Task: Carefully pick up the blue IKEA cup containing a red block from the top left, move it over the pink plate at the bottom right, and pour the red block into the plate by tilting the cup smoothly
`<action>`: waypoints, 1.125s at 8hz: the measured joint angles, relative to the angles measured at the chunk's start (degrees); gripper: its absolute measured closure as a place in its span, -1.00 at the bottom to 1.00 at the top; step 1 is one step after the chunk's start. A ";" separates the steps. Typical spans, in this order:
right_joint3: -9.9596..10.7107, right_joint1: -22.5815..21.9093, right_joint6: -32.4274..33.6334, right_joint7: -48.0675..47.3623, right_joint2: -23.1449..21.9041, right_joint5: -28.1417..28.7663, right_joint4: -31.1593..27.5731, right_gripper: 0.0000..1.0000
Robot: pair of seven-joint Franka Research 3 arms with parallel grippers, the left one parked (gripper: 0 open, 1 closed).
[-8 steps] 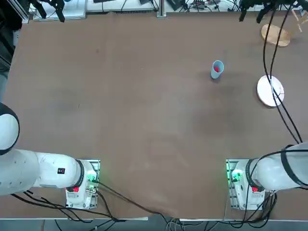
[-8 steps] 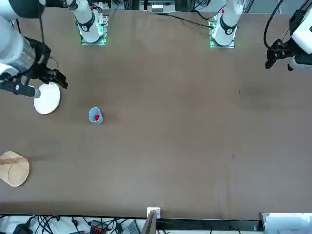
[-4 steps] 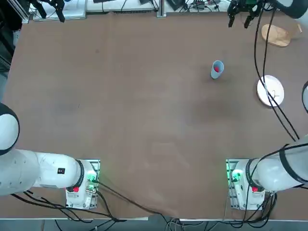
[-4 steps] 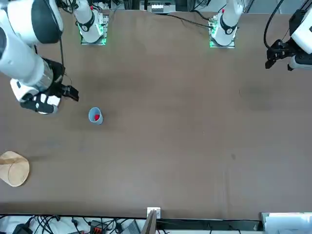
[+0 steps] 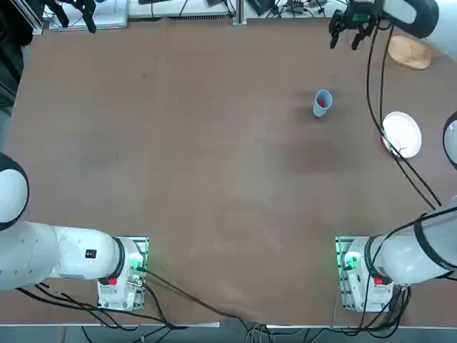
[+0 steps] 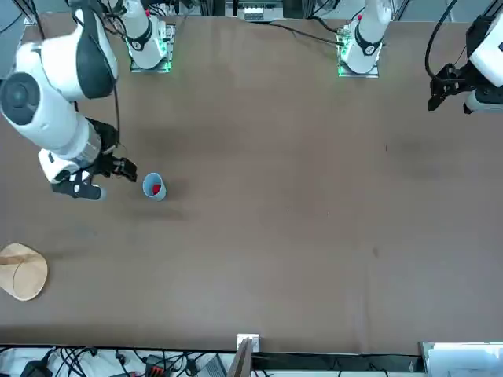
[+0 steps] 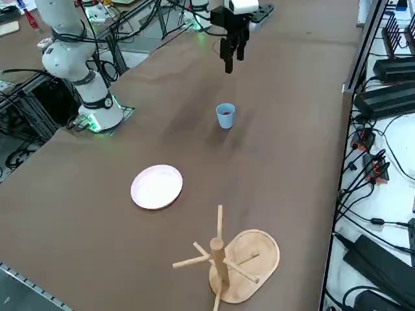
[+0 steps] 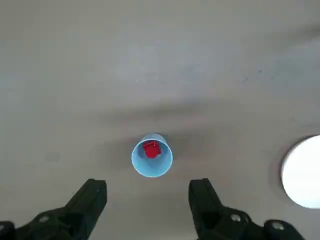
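The blue IKEA cup (image 5: 322, 103) stands upright on the brown table with the red block (image 5: 322, 104) lying inside it. In the wrist view the cup (image 8: 152, 155) and red block (image 8: 151, 149) sit just ahead of my open right gripper (image 8: 150, 197). The gripper (image 7: 232, 58) hangs in the air well above the cup (image 7: 225, 116), touching nothing. From the front, the gripper (image 6: 119, 168) shows beside the cup (image 6: 154, 188). The pink plate (image 5: 401, 133) lies flat nearer the robot, to the cup's right, and is empty (image 7: 156, 186).
A wooden mug tree (image 7: 227, 256) on an oval base stands at the far right corner (image 5: 409, 51). My arm's black cables (image 5: 389, 150) trail over the plate's edge. The parked left arm (image 5: 57, 254) stays at its base.
My right arm has swung from over the plate toward the cup, hiding the plate in the front view. The gripper stayed open; the cup has not moved.
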State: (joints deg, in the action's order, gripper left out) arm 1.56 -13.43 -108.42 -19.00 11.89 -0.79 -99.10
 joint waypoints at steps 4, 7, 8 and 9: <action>-0.04 -1.55 -5.31 4.70 -0.05 0.00 -5.55 -1.00; -0.05 -2.33 -11.88 6.39 -0.44 0.19 -10.94 -1.00; -0.07 -2.90 -13.16 6.43 -0.46 0.32 -12.27 -1.00; -0.09 -3.67 -13.82 6.43 -0.48 0.37 -13.30 -1.00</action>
State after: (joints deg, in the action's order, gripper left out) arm 1.47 -17.10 -122.24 -12.57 11.42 -0.42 -112.40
